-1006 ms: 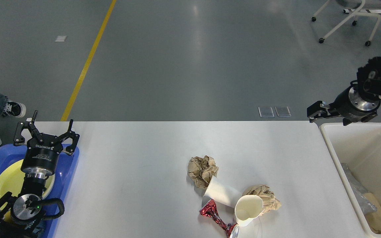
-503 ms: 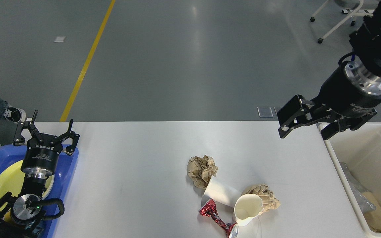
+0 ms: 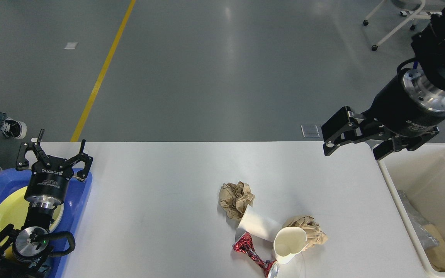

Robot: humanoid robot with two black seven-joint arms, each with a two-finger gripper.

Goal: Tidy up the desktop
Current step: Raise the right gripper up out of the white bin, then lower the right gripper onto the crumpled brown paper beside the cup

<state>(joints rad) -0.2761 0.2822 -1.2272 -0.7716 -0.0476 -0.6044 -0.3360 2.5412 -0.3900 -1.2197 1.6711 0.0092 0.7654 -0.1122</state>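
Six pieces of litter remain on the desktop (image 3: 168, 200), clustered left of the cream bin (image 3: 419, 231), which already holds rubbish; right gripper (image 3: 352, 143) and left gripper (image 3: 54, 148) both spread, empty.

The desktop (image 3: 160, 200) bears two crumpled paper wads (image 3: 236, 199), two paper cups (image 3: 289, 244), a clear cup and a red wrapper (image 3: 247, 247).

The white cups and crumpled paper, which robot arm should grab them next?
Probably the right. The right gripper hangs open over the desktop by the bin, nearer the cups and paper. The left gripper sits far off, over the blue tray.
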